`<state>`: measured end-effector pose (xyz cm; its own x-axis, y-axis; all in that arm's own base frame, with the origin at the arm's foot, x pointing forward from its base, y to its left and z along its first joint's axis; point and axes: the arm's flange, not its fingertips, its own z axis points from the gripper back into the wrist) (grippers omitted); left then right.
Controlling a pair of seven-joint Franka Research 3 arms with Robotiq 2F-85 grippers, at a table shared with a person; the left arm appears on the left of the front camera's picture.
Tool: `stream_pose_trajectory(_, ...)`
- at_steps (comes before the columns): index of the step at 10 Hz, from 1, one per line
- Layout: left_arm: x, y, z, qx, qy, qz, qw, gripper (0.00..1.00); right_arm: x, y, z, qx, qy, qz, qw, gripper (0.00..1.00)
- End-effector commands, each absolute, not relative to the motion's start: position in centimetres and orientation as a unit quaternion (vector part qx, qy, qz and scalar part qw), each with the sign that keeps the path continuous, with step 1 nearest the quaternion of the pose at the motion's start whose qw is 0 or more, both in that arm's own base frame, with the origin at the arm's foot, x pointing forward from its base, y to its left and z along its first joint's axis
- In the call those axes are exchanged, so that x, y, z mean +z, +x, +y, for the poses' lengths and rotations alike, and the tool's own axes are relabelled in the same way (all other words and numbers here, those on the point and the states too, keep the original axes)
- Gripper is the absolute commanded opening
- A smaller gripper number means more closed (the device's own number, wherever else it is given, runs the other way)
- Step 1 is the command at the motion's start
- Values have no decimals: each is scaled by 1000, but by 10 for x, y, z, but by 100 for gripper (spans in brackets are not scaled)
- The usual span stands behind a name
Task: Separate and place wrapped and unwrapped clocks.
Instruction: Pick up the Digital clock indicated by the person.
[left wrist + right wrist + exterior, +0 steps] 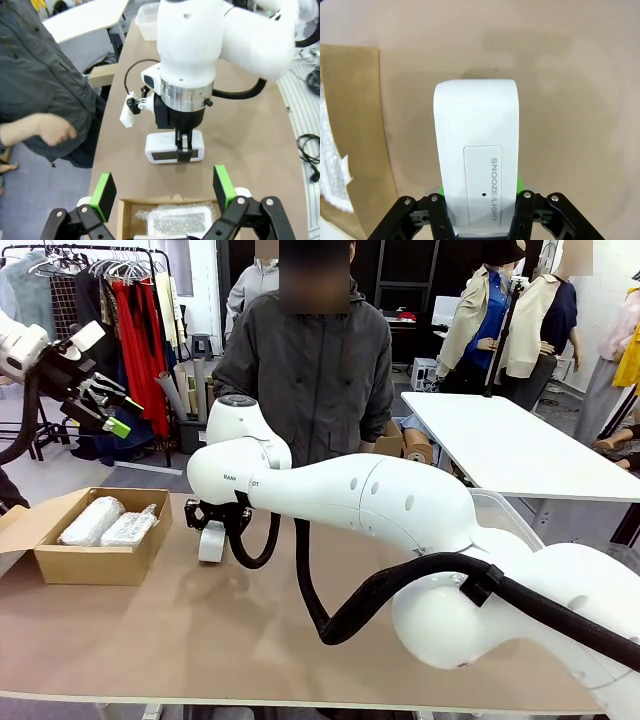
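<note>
The bare white clock (211, 543) stands on the brown table just right of the cardboard box (95, 565). My right gripper (214, 525) comes down over it and is shut on it. In the right wrist view the clock (475, 135), marked SNOOZE/LIGHT, sits between the black fingers (526, 212). Two wrapped clocks (91, 521) (130, 529) lie side by side in the box. My left gripper (113, 412) hangs open high above the box. Its view looks down past the green pads (103, 196) onto the bare clock (164, 148), the right gripper (183, 148) and a wrapped clock (180, 221).
A person stands at the far side, one hand (56, 131) near the table edge. A clear tub (497, 512) sits at the right, partly behind my right arm, which stretches across the table (200, 640). The box edge (355, 125) lies close beside the held clock.
</note>
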<state>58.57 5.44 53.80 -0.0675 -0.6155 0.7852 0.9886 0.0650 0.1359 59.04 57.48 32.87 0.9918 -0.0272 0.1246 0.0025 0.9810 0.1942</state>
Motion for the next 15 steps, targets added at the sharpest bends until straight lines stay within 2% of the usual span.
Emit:
stream_pose_trajectory(1, 537, 584, 54, -638, -252, -364, 630, 100, 373, 559, 556, 9, 65, -61, 996, 0)
stream_pose_trajectory(2, 537, 584, 54, -638, -252, -364, 630, 100, 394, 543, 545, 16, 49, -62, 997, 0)
stream_pose_trajectory(7, 537, 584, 54, -638, -252, -364, 630, 100, 477, 467, 497, 69, -54, 53, 995, 0)
stream_pose_trajectory(12, 537, 584, 54, -638, -252, -364, 630, 100, 532, 406, 436, 93, -181, 84, 975, 0)
stream_pose_trajectory(15, 537, 584, 54, -638, -252, -364, 630, 100, 553, 395, 401, 103, -190, 78, 973, 0)
